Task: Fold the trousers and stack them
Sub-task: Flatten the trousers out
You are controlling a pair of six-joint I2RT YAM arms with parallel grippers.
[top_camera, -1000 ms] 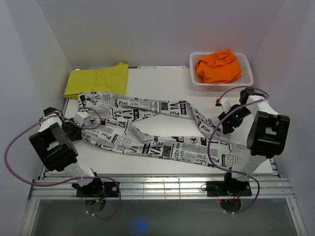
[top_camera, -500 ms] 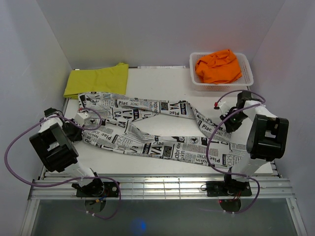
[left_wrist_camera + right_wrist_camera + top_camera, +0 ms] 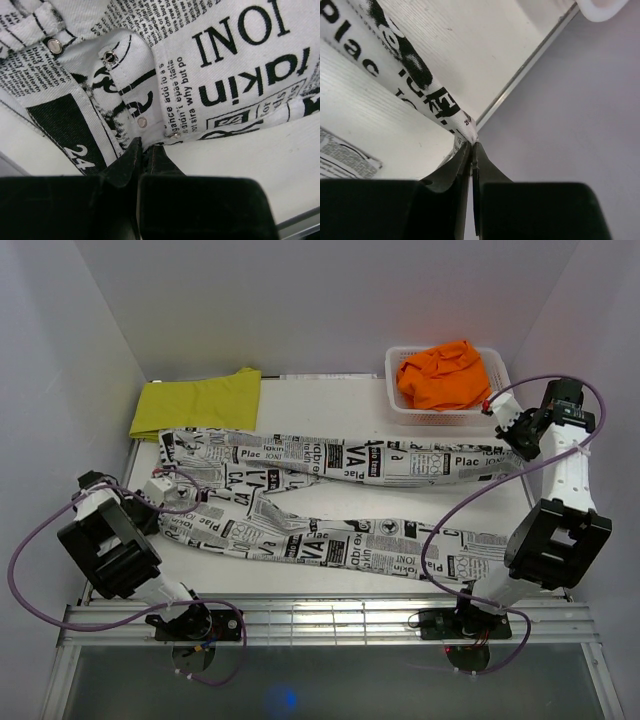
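Newsprint trousers (image 3: pixel 300 540) splayed centrally, yellow trousers (image 3: pixel 197 403) flat far-left, orange trousers (image 3: pixel 443 375) bunched far-right

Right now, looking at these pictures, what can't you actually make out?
Top view: the left arm partly covers the waist end of the newspaper-print trousers.
Top view: the orange trousers lie bunched in the basket; their own folds hide the legs.
Left wrist view: the black wrist housing hides how much cloth sits between the left jaws.
Right wrist view: the basket is cut off by the top edge.

The newsprint trousers (image 3: pixel 240 75) overrun the left wrist view's edges. Right wrist view crops the basket (image 3: pixel 601 9) to one corner. Its wall hides the orange trousers' (image 3: pixel 440 378) lower folds.
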